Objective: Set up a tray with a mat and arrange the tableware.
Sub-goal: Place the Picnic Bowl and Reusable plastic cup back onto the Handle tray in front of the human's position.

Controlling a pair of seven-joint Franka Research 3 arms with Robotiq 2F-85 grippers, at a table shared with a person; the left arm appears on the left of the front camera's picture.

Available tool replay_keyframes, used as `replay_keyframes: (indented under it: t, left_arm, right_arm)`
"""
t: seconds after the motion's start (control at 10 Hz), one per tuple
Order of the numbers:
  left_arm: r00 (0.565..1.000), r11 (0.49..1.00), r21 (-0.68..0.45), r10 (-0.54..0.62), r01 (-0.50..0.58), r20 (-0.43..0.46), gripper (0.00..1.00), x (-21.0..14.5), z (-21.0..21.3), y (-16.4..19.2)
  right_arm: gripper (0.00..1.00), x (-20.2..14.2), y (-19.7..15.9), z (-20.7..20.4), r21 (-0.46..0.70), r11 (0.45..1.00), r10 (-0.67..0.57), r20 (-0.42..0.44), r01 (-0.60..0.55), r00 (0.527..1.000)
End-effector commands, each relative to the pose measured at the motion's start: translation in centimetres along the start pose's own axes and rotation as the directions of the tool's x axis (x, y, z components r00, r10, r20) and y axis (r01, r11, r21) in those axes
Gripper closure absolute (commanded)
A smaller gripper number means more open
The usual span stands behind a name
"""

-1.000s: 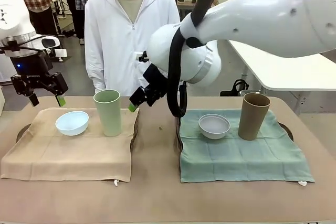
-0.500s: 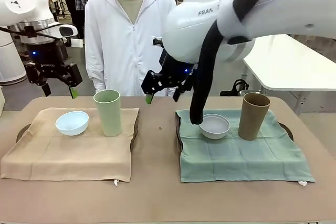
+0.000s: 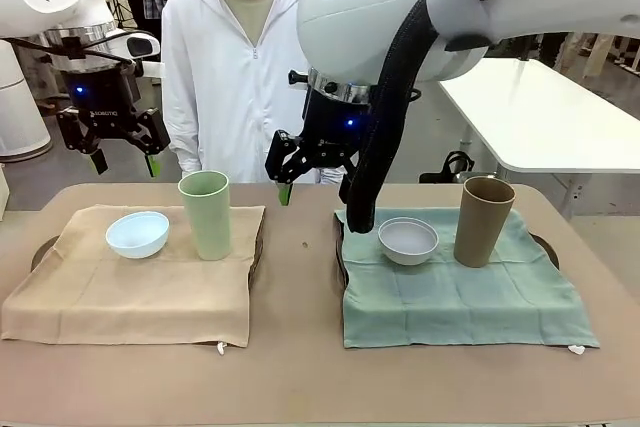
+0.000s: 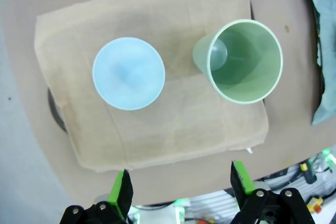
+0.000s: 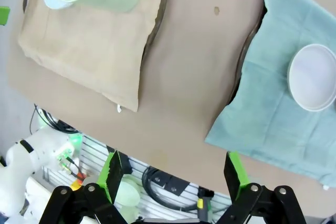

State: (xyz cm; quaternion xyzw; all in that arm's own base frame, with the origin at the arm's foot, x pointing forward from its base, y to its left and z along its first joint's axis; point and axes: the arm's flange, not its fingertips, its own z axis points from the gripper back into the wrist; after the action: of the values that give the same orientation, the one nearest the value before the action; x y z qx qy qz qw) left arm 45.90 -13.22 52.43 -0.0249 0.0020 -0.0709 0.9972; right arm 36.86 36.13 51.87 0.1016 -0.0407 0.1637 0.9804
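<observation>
Left gripper [image 3: 122, 157] hangs spread and empty above the beige mat [image 3: 130, 282]; right gripper [image 3: 305, 179] is likewise spread and empty, over the bare table [image 3: 300, 367] between the two mats.

On the beige mat the blue bowl [image 3: 137, 233] sits at 9 o'clock of the green cup [image 3: 205, 213], just beside it. On the teal mat [image 3: 460, 297] the white bowl [image 3: 407, 240] sits at 9 o'clock of the brown cup [image 3: 483, 220].

The ware looks light, stiff and matte, probably not very slippery. Cups are tall and likely tippy: pinch the wall near the rim, or span the body. Bowls: one finger inside, one outside the rim. Mats are soft and could drag.
</observation>
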Motion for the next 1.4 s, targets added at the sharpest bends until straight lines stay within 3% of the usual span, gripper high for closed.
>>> replay_keyframes:
  t: [0.0, 1.1, 1.3]
  left_arm:
    - [1.0, 1.0, 0.001, -0.029, 0.029, -0.005, 0.03, -0.1, -0.3, 0.2]
    - [1.0, 1.0, 0.001, -0.029, 0.029, -0.005, 0.03, -0.1, -0.3, 0.2]
    - [1.0, 0.999, -0.028, -0.019, 0.019, -0.015, 0.02, -1.2, 0.2, 0.2]
  right_arm:
    - [0.0, 0.0, -0.8, -0.6, 0.001, 1.0, 0.011, 0.033, -0.011, 0.999]
    - [0.0, 0.3, -0.4, -0.1, 0.002, 1.0, -0.005, 0.015, 0.005, 1.0]
    - [0.0, -2.3, -3.4, 2.4, -0.056, 0.997, -0.057, 0.041, 0.059, 0.998]
